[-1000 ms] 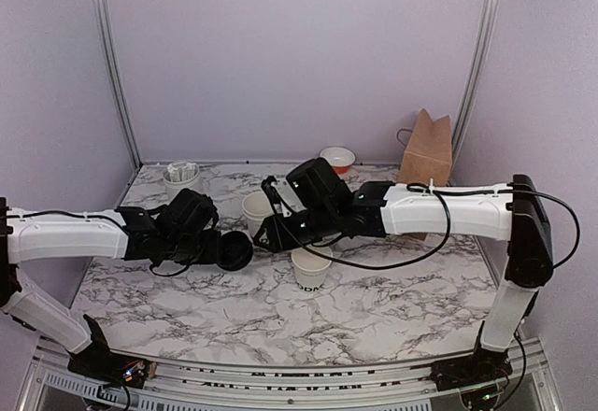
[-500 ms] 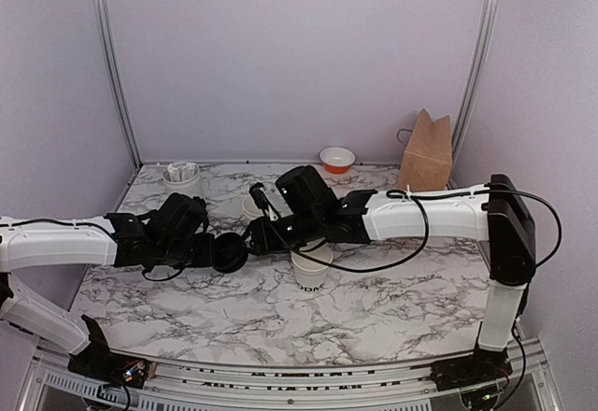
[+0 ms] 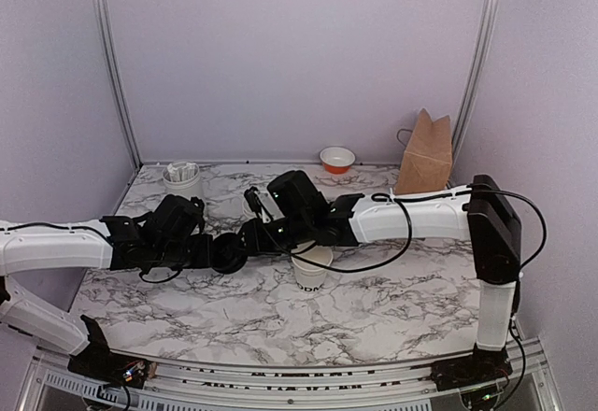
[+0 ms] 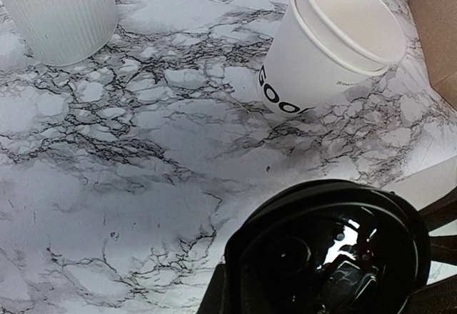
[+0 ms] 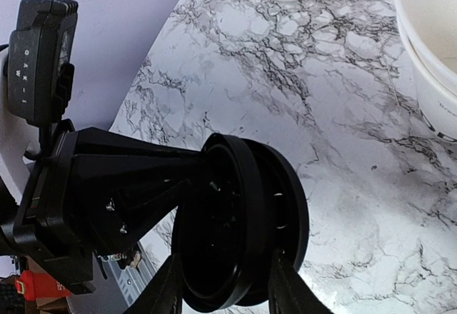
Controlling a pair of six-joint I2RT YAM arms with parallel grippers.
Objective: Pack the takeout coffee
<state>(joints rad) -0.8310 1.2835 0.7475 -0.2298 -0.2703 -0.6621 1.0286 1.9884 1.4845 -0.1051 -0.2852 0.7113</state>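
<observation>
Since a second ago, your right arm has swung leftward, bringing its wrist close to the left one, and your left arm has drawn back a little. At the back left stands the ribbed white holder [image 3: 181, 176]. Your left gripper [image 3: 209, 250] is clamped on the black lid [image 3: 228, 254] and holds it tilted up on edge over the marble table [image 3: 187, 308]. Just right of it, your right gripper [image 5: 227, 296] straddles the lid's right rim, with a finger [image 5: 168, 292] on each face. You cannot tell from these views whether the pads press on it.

The stack of nested cups [image 4: 335, 43] stands behind the right wrist. The takeout cup [image 3: 311, 265] stands upright and uncovered on the table, right of the lid, on the near side of the right forearm. Neither gripper touches it. An orange bowl [image 3: 337, 159] and a brown paper bag [image 3: 427, 152] sit at the back right.
</observation>
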